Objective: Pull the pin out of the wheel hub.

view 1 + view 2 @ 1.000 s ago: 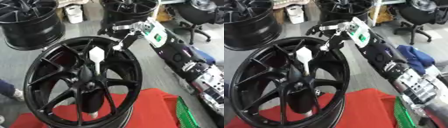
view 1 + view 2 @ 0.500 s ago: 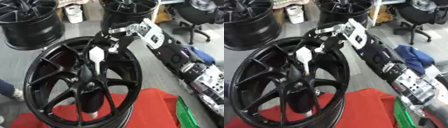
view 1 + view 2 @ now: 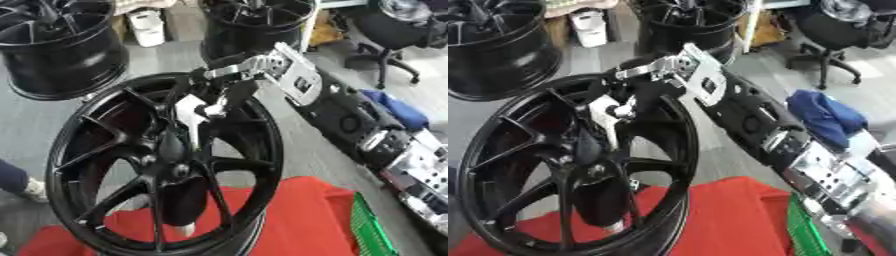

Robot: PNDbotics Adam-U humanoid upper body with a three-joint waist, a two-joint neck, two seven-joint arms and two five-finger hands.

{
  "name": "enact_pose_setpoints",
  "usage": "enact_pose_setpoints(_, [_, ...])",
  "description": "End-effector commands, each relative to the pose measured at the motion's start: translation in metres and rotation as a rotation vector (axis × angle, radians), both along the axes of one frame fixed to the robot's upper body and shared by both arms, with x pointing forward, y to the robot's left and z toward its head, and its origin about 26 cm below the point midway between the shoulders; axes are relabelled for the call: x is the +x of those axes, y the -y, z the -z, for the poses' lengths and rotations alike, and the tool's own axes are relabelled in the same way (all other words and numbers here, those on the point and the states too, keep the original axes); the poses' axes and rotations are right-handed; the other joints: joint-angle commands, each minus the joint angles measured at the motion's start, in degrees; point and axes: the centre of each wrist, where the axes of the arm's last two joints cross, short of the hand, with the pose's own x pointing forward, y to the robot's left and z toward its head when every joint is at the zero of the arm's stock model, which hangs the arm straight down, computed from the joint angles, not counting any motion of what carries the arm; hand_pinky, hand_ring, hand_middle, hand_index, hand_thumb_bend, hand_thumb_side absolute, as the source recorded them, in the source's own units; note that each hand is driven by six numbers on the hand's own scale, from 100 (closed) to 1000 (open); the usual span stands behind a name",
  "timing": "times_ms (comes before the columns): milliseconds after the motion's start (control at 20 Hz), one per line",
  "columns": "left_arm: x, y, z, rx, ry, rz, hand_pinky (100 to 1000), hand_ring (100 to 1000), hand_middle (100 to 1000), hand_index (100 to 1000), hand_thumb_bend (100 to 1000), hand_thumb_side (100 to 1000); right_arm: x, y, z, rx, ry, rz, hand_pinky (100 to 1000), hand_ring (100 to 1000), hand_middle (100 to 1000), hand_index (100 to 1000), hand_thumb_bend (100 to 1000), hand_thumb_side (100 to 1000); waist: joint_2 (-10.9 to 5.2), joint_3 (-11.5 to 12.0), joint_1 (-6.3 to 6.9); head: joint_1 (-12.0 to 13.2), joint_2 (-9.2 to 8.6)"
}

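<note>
A black spoked wheel (image 3: 131,170) lies face up on a red cloth (image 3: 297,220). A white pin (image 3: 186,114) sticks up and out of its hub (image 3: 172,150). My right arm comes in from the lower right. Its hand (image 3: 220,95) is at the head of the pin, with dark fingers (image 3: 642,102) curled on either side of the white top. The picture is blurred there, so the exact contact is hard to make out. The pin's lower end sits in the hub. My left hand shows in neither view.
Two more black wheels stand behind, at back left (image 3: 52,50) and back centre (image 3: 254,22). An office chair (image 3: 394,35) is at the upper right. A blue cloth (image 3: 824,115) lies right of my arm, a green basket (image 3: 372,230) at lower right.
My right hand has moved left from beside the wheel's rim to the head of the pin, and its fingers have come around it. The pin stays in the hub.
</note>
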Motion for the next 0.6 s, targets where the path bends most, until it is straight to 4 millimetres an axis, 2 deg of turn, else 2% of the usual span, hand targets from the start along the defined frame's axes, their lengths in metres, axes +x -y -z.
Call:
enact_pose_setpoints(50, [0.0004,-0.0024,-0.0065,0.017,0.019,-0.004,554,687,632,799,454,640,-0.0023,-0.0058,-0.0091,-0.044,0.026,-0.092,879,968,1000,975,100,591,-0.54,-0.03,0.09,-0.20,-0.21])
enact_pose_setpoints(150, [0.0004,-0.0022,-0.0065,0.017,0.019,-0.004,554,687,632,799,454,640,-0.0026,-0.0077,-0.0059,-0.051,0.022,-0.096,879,965,1000,965,100,576,-0.51,0.02,0.09,-0.23,-0.24])
enact_pose_setpoints(250, [0.0005,-0.0018,-0.0065,0.016,0.019,-0.003,554,687,632,799,454,640,-0.0027,-0.0090,-0.0027,-0.057,0.018,-0.098,876,956,997,959,100,457,-0.48,0.08,0.10,-0.26,-0.26])
enact_pose_setpoints(400, [0.0006,-0.0012,-0.0063,0.014,0.018,-0.001,554,687,632,799,454,641,-0.0025,-0.0089,0.0000,-0.054,0.015,-0.099,865,929,928,912,100,303,-0.41,0.17,0.17,-0.19,-0.32])
enact_pose_setpoints(550, [0.0007,-0.0010,-0.0063,0.012,0.018,-0.001,553,688,632,799,454,641,-0.0017,-0.0075,-0.0012,-0.035,0.012,-0.096,838,874,832,801,100,277,-0.38,0.21,0.20,-0.18,-0.38])
enact_pose_setpoints(600, [0.0007,-0.0010,-0.0062,0.012,0.018,-0.001,553,688,632,799,454,641,-0.0012,-0.0066,-0.0021,-0.023,0.009,-0.092,838,874,832,801,100,277,-0.37,0.22,0.20,-0.16,-0.39])
